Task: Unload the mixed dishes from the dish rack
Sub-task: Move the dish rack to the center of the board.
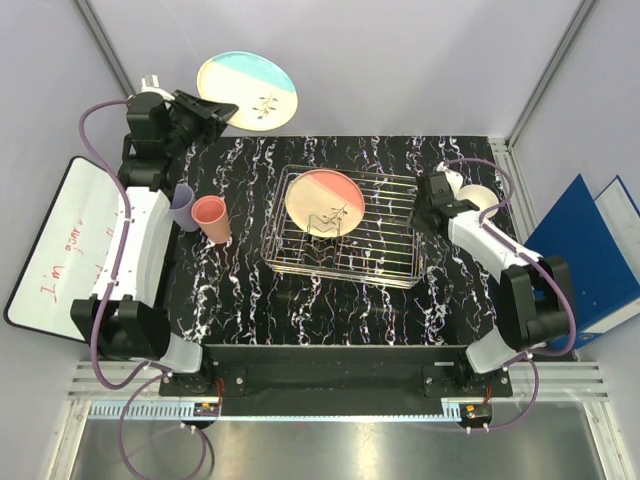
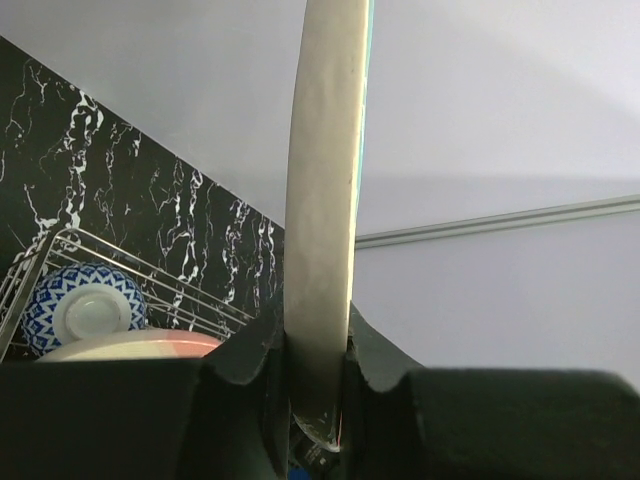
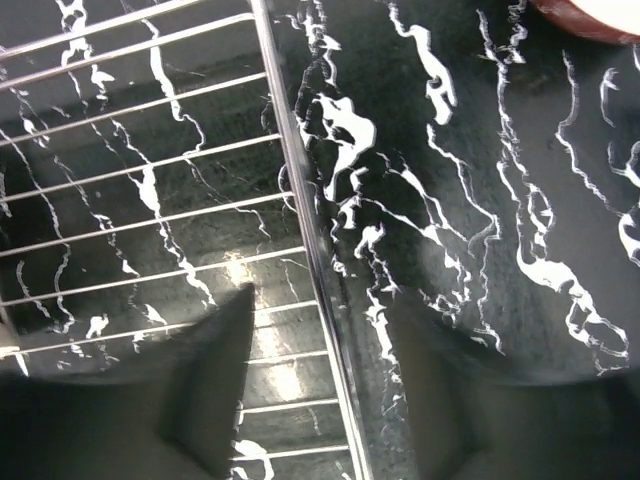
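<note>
A: From above, how far along is the unloading?

B: Roughly halfway, I'd judge. A lavender cup (image 1: 182, 207) and a pink cup (image 1: 211, 218) stand close together on the bench (image 1: 240, 300), left of the dish rack (image 1: 390, 265). The left gripper (image 1: 215, 112) is clamped on the cream-and-blue plate (image 1: 247, 90), which it holds out beyond the bench's far left corner. A pale dish (image 1: 481, 197) sits right of the dish rack, half hidden by the right arm.

A: And what is left inside?

B: The cream-and-pink plate (image 1: 325, 200) leans among the tines with its sprig drawing facing up.

A: What does the left wrist view show?

B: The cream-and-blue plate is seen edge-on, a thick cream rim standing upright. It is pinched at its lower edge between both fingers (image 2: 245, 370). Beyond it a blue-and-white bowl (image 2: 85, 305) with a zigzag pattern sits in the dish rack, foot towards the camera, just behind the cream-and-pink plate.

A: And the right wrist?

B: The right gripper (image 3: 320, 330) stands apart, its blurred fingers astride the dish rack's shiny rim wire, gripping nothing. So one plate and one bowl are yet to come out, and the cream-and-blue plate is not yet set down.
</note>
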Robot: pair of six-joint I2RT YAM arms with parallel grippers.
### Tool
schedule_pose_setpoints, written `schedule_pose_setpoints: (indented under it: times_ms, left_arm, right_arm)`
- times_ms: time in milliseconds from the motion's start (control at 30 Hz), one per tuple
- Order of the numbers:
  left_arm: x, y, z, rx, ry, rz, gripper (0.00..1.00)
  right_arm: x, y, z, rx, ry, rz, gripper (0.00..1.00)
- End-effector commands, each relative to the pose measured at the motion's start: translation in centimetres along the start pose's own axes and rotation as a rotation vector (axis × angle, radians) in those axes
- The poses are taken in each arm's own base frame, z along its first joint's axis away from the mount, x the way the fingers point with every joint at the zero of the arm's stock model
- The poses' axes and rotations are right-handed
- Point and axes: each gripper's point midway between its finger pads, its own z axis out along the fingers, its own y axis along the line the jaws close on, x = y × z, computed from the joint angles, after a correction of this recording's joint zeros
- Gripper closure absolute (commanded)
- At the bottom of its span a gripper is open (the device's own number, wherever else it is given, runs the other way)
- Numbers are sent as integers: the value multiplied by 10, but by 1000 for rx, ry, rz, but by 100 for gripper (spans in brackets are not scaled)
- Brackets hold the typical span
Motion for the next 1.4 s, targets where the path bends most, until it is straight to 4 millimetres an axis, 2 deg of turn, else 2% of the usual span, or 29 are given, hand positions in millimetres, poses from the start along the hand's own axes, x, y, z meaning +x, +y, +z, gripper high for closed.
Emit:
schedule_pose_setpoints:
  times_ms: [0,67,100,333,467,633,667,700,867,933,1067,1133,1167,1367]
  left_arm:
    - [-15,-87,-41,296,-79,82,100]
    - [-14,-85,-42,296,-78,79,100]
    - [-14,-85,-44,297,-79,81,100]
    - [-11,-83,-47,295,-76,87,100]
    - [-10,-83,-50,297,-75,89,100]
    - [-7,-79,-50,289,-68,94,100]
    - [-7,-78,-50,287,-69,93,100]
    - [-6,-77,-50,286,-64,94,100]
    - [-2,-70,-48,279,-50,77,100]
    - [0,-67,-46,278,-45,72,100]
    - [10,-55,-48,261,-21,62,100]
    - [13,-54,-54,263,-21,68,100]
    - [18,-47,-54,251,-9,62,100]
    - [35,-41,-67,257,24,61,100]
  right_arm:
    - [-35,22,0,-68,-75,13,69]
    - [-36,26,3,-77,-68,16,85]
    - [-35,26,6,-76,-61,15,100]
    - [-40,33,12,-89,-63,36,100]
    - [-54,38,22,-85,-73,68,100]
    - [-85,36,48,-66,-78,138,100]
    - [-83,34,59,-47,-59,139,100]
    - [-100,34,60,-47,-82,158,100]
    - [-133,31,81,-35,-89,206,100]
    - [-143,26,90,-23,-88,214,100]
    - [-160,31,110,-16,-80,186,100]
    - [-161,33,117,-12,-70,160,100]
    - [-164,35,122,-11,-65,152,100]
    - [-166,32,133,9,-56,108,100]
